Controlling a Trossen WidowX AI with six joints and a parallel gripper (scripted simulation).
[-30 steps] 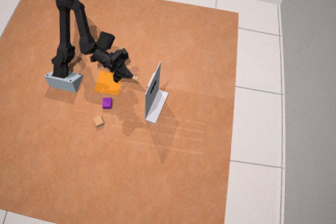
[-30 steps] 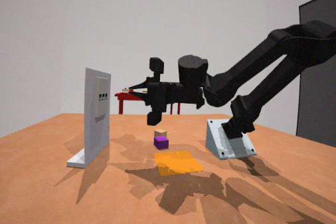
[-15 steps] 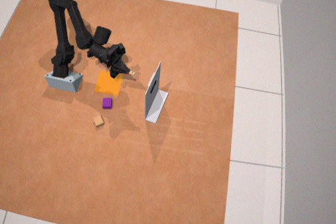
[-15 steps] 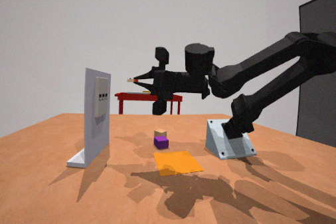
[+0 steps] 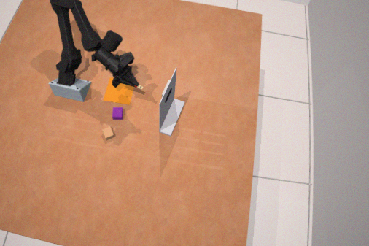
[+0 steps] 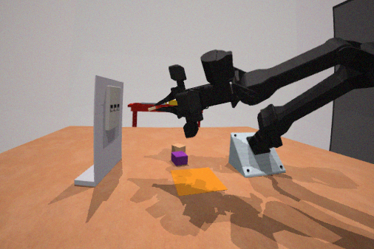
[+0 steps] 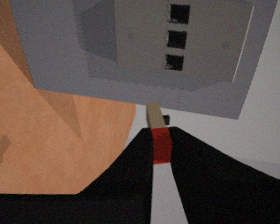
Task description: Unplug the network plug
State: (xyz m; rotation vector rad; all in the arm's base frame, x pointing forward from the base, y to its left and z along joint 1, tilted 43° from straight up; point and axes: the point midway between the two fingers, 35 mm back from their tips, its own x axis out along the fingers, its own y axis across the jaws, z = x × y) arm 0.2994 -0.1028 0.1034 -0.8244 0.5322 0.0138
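Note:
My gripper (image 5: 138, 86) (image 6: 156, 108) (image 7: 159, 136) is shut on the plug and holds it in the air, well above the table and apart from the panel. The plug (image 5: 141, 87) (image 6: 151, 108) (image 7: 154, 114) is a small beige piece with a red part between the fingertips; it points toward the panel side. The upright grey panel (image 6: 100, 123) (image 7: 50, 60) carries a beige socket plate (image 6: 112, 120) (image 7: 145, 45) with three dark openings. The marked orange square (image 5: 116, 95) (image 6: 199, 179) lies flat on the table, on the robot's side of the panel. The tab's state is too small to tell.
A purple block (image 5: 117, 113) (image 6: 179, 158) and a tan block (image 5: 108, 133) (image 6: 178, 148) sit on the table beside the square. The arm's grey base (image 5: 69, 90) (image 6: 240, 159) stands behind the square. The panel has a pale foot (image 5: 175, 114) (image 6: 86, 176).

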